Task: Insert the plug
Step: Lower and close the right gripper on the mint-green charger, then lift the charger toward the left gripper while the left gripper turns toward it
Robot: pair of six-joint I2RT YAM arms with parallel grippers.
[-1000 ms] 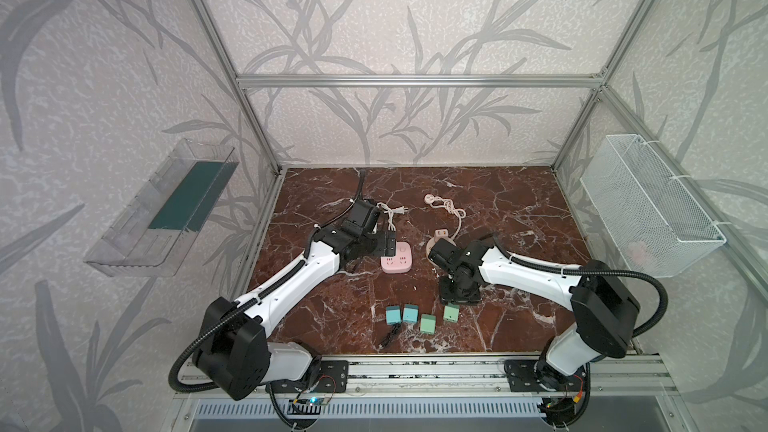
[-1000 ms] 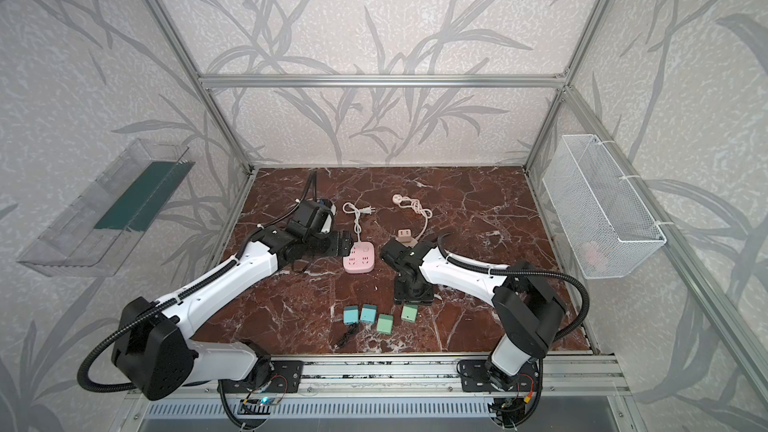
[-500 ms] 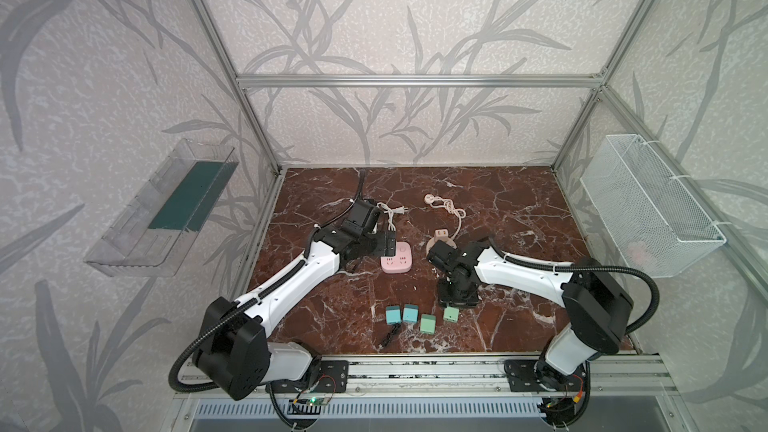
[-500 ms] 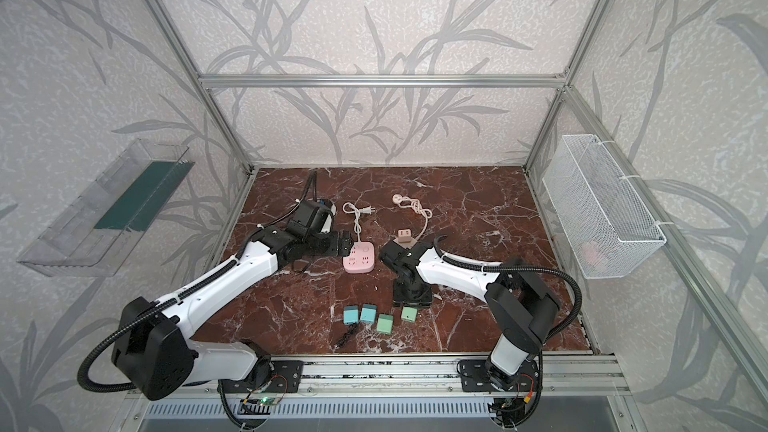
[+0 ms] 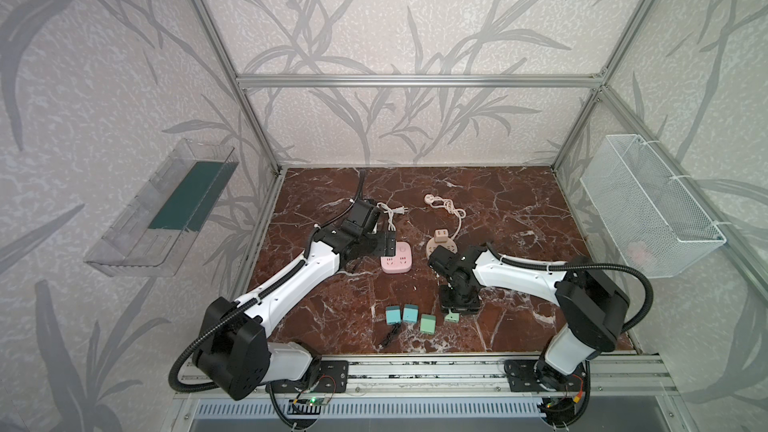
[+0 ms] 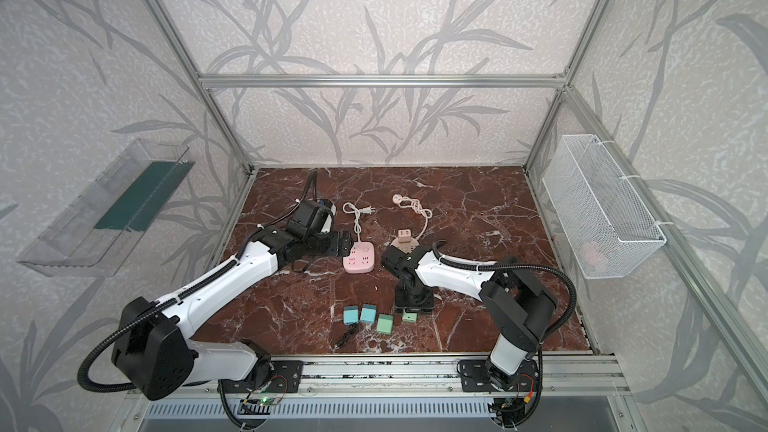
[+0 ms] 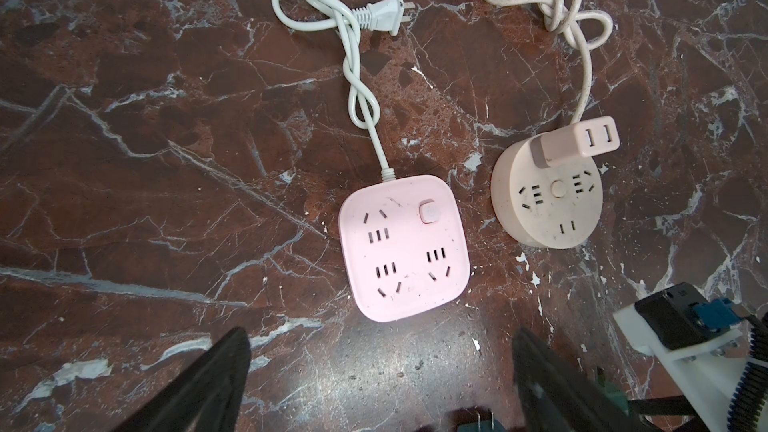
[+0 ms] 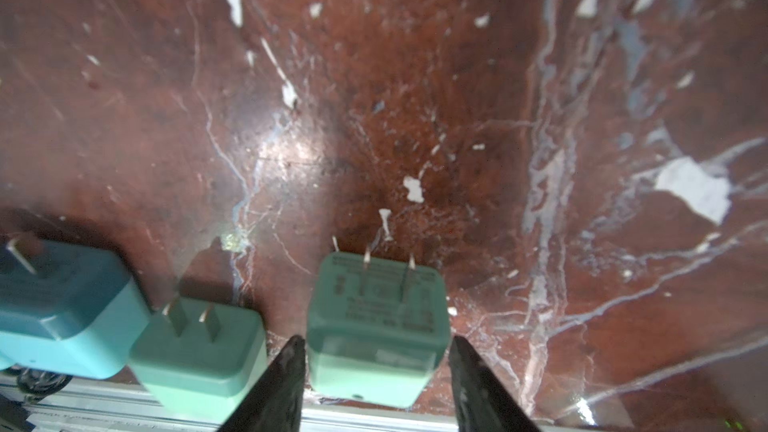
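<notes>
A green plug point(image 8: 376, 317) lies prongs up on the marble near the front, seen in both top views point(image 5: 451, 317) point(image 6: 409, 317). My right gripper point(image 8: 375, 339) points down over it, its fingers open on both sides of the plug, which still rests on the table. The pink square power strip point(image 7: 403, 247) point(image 5: 397, 259) lies mid-table. My left gripper point(image 7: 382, 367) point(image 5: 388, 243) hovers at the strip's left edge, open and empty. A round beige socket point(image 7: 546, 197) holds a pink adapter point(image 7: 577, 145).
Another green plug point(image 8: 199, 347) and a teal plug point(image 8: 62, 305) lie close beside the one between my right gripper's fingers. A black cable point(image 5: 390, 336) lies near the front rail. A wire basket point(image 5: 648, 209) hangs on the right wall, a clear tray point(image 5: 166, 209) on the left.
The right arm has shifted slightly and its gripper has settled lower over the green plug. The plug and the left arm have not moved.
</notes>
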